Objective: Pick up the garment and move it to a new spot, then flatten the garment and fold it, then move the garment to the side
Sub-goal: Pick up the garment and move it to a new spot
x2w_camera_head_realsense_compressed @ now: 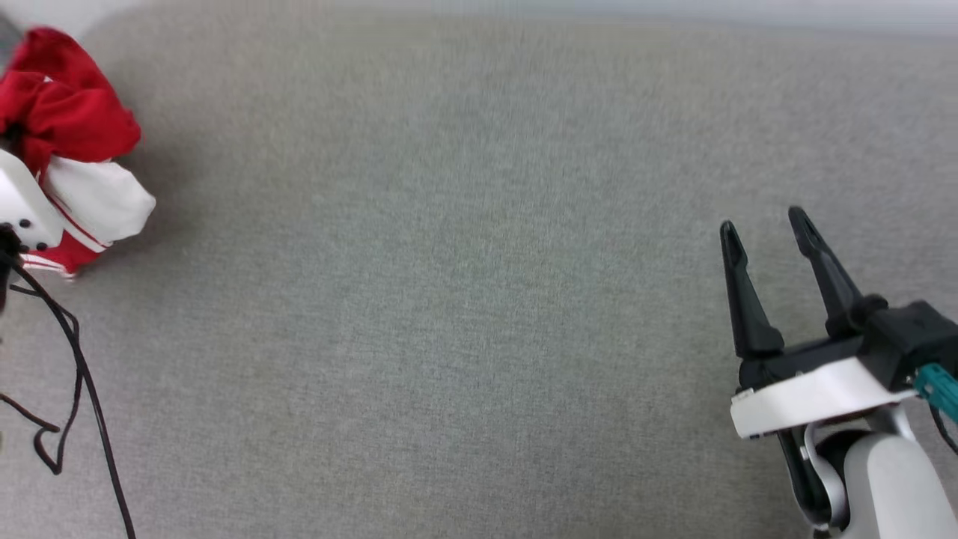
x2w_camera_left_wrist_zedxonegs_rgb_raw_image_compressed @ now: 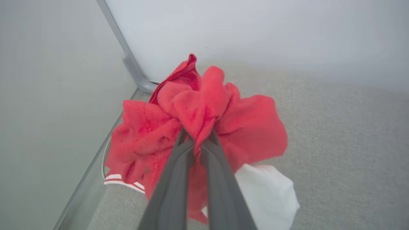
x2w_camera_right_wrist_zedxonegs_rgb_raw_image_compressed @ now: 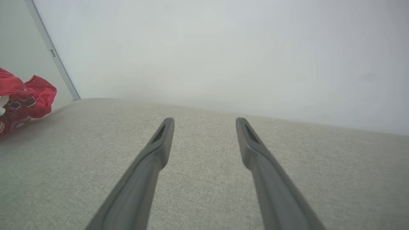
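garment (x2w_camera_head_realsense_compressed: 71, 123) is sitting bunched up at the far-left corner of the grey fabric surface (x2w_camera_head_realsense_compressed: 464, 299). Red body is crumpling on top, a white sleeve (x2w_camera_head_realsense_compressed: 101, 198) is bulging out on its right side, and striped red-and-white trim (x2w_camera_head_realsense_compressed: 82, 233) is showing toward the near edge. Can't tell whether the bundle is resting on the surface or hanging just clear of it.

left gripper (x2w_camera_left_wrist_zedxonegs_rgb_raw_image_compressed: 198, 137) is clamping a fold of the red fabric. Fingers are running nearly together with cloth pinched between the tips, and the rest of the shirt is billowing around them.

In the left wrist view a grey metal post (x2w_camera_left_wrist_zedxonegs_rgb_raw_image_compressed: 127, 62) and a pale wall (x2w_camera_left_wrist_zedxonegs_rgb_raw_image_compressed: 271, 32) are standing just beyond the garment. A black cable (x2w_camera_head_realsense_compressed: 82, 382) is hanging in view at the near left, below the bundle.

right gripper (x2w_camera_head_realsense_compressed: 762, 222) is hovering at the near right, well apart from the garment. Its fingers are spreading wide, gripping nothing, tips pointing toward the far edge.
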